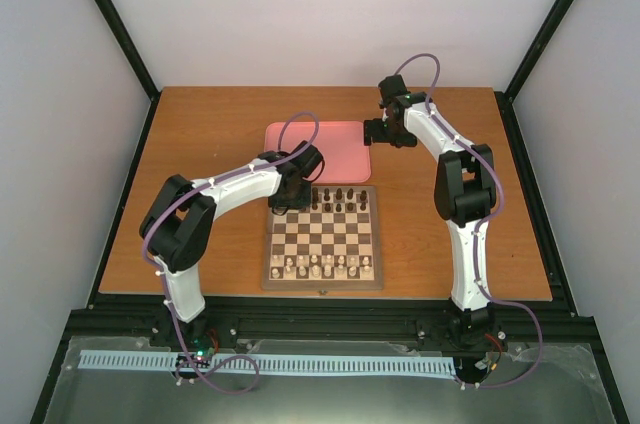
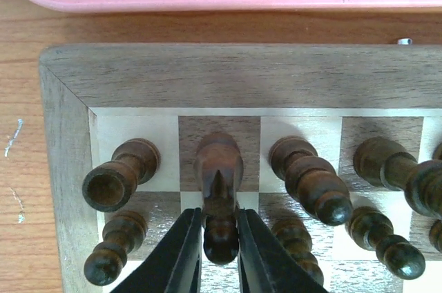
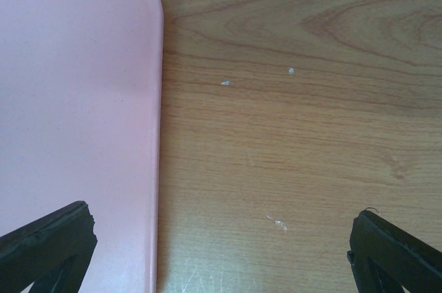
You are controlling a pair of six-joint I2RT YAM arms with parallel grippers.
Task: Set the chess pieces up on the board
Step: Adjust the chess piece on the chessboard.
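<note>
A wooden table [image 1: 200, 144] with an orange-brown grain fills the floor of the cell, black framing along its edges. Two things lie flat on it. A pink tray [image 1: 340, 139] with rounded corners sits around the middle, towards the far side. The square chessboard [image 1: 322, 284] lies nearer, its tan border running close to the table's near edge. The two are just beside each other but apart – the left wrist view shows a narrow strip of bare wood between them. A few small white flecks [image 3: 225, 83] dot the wood right of the tray
</note>
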